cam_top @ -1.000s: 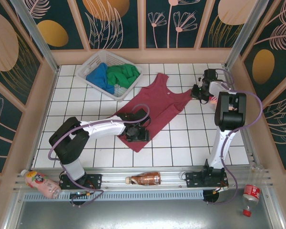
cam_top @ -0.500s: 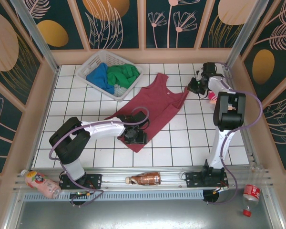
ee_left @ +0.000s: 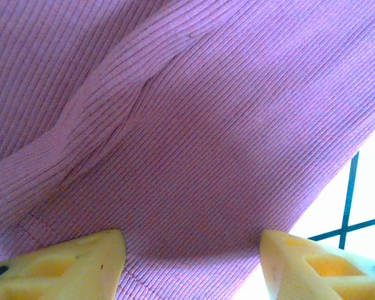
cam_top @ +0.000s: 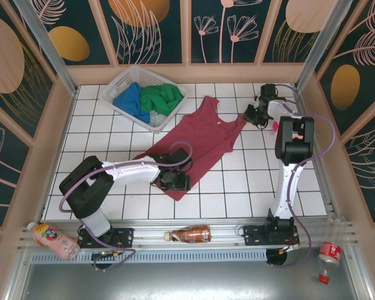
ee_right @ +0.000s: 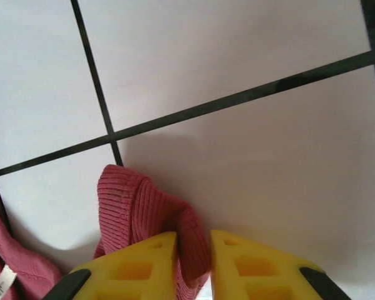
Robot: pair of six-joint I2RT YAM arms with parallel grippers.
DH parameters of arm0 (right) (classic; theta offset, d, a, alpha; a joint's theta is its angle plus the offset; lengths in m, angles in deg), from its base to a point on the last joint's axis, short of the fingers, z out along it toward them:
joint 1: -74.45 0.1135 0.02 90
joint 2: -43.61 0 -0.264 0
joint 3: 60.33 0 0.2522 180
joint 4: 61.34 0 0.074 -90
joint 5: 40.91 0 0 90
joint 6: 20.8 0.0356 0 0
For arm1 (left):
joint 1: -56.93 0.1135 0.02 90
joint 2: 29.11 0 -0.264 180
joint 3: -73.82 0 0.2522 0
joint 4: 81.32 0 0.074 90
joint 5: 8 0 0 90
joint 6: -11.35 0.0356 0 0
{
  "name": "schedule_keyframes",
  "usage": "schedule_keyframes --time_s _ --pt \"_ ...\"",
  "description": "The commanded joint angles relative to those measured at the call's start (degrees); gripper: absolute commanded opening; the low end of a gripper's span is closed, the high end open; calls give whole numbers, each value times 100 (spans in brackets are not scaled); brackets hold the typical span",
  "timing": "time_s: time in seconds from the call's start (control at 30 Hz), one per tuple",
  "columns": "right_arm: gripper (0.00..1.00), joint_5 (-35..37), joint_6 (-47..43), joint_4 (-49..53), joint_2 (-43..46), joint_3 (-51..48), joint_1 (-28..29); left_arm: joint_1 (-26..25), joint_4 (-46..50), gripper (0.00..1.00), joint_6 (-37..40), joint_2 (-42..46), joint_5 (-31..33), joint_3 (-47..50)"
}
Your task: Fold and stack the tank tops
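Far left, your blue tank top (cam_top: 130, 100) and green tank top (cam_top: 161, 97) sit bunched in the basket (cam_top: 122, 80). Your left gripper (ee_left: 192, 256) gapes wide over the near hem of the maroon tank top (cam_top: 203, 137) spread mid-table — gripping nothing — while the right gripper (ee_right: 194, 250), far right, seems to pinch its strap between nearly closed fingers.

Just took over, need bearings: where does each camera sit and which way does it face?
Top: above and behind the bases, looking down on the table; left arm, right arm, red top, basket.
Left wrist: on the left arm, facing down past the open left tool at ribbed cloth.
Right wrist: on the right arm, facing tiles; right tool pinches the red top.
Shared: all three see the red top.
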State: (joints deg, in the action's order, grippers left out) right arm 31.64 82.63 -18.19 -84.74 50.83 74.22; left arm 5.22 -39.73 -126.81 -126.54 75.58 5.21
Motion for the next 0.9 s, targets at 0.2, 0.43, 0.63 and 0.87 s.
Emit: schedule_keyframes --time_s 0.2,0.43,0.63,0.87 --pt "28 321 -221 332 756 -132 128 11 739 61 46 -115 124 -42" --pt "32 143 -556 355 1206 -830 60 -5 854 61 0 -111 150 -678" --pt "36 251 -689 297 1826 -1666 24 -111 925 62 144 -296 305 -1553" --pt "41 111 -537 -140 2017 -2233 -29 -198 366 65 1273 -1314 619 -2838"
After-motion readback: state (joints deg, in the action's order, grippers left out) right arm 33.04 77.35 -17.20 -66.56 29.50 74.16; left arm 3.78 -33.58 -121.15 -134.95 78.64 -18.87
